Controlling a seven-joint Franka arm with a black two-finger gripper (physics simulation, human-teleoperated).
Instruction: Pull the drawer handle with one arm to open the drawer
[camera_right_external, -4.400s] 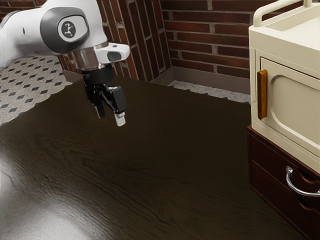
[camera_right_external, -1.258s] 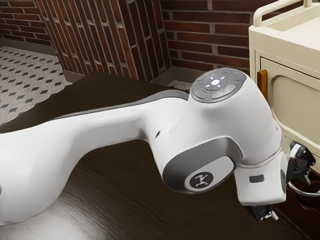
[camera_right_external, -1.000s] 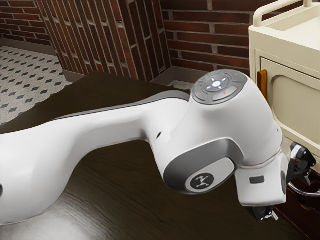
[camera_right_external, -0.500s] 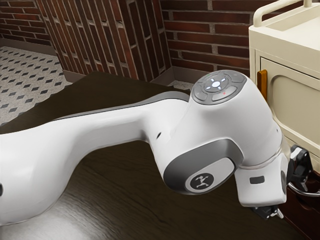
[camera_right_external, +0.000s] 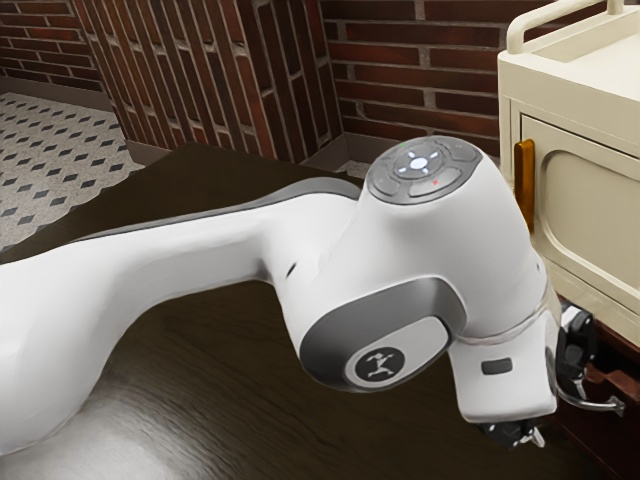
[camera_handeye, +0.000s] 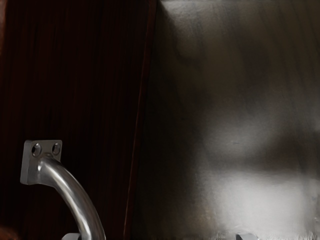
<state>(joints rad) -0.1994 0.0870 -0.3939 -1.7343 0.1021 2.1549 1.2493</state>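
Note:
Out at the exterior view's lower right is my gripper (camera_right_external: 558, 416), its fingers wide apart at the dark red-brown drawer (camera_right_external: 616, 384). The curved silver handle (camera_right_external: 597, 405) lies by the finger nearer the cabinet; the arm's hand hides part of it. The drawer stands slightly out from its cabinet. In the wrist view, the handle (camera_handeye: 76, 197) curves down from its screwed mount on the drawer front (camera_handeye: 75, 90), close beside one fingertip of the gripper (camera_handeye: 158, 236). The other fingertip stands well apart from it.
A cream cabinet (camera_right_external: 590, 200) with an orange-brown handle (camera_right_external: 525, 187) rests above the drawers. The dark wooden table (camera_right_external: 260, 390) extends under the arm. Brick walls (camera_right_external: 430, 75) stand behind.
My hand has shifted toward the exterior view's left, and the silver handle and drawer have come outward with it. The finger spread looks much the same.

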